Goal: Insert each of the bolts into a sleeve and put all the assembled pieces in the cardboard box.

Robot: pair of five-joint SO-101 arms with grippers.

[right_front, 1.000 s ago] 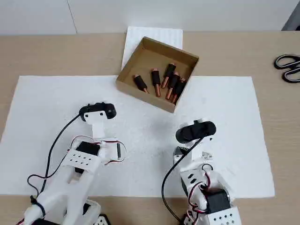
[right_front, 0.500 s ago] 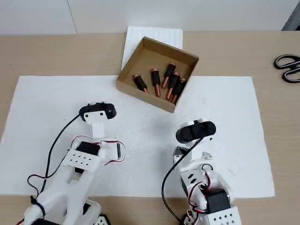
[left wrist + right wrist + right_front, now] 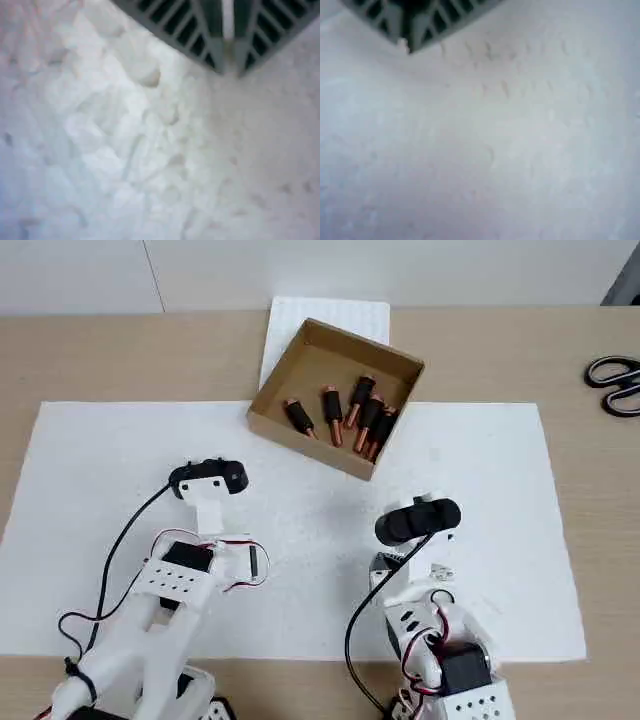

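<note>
The cardboard box stands at the back of the white mat, tilted. Inside it lie several assembled pieces, black sleeves with copper bolts poking out; one lies apart from the rest. Both arms are folded back near the table's front edge, one at the front left and one at the front right, well short of the box. My left gripper hangs shut and empty just above the mat. My right gripper is also shut with nothing in it, close over the mat.
A white foam mat covers most of the wooden table. A white sheet lies under the box's far side. Scissors rest at the far right edge. Cables trail from both arms near the front.
</note>
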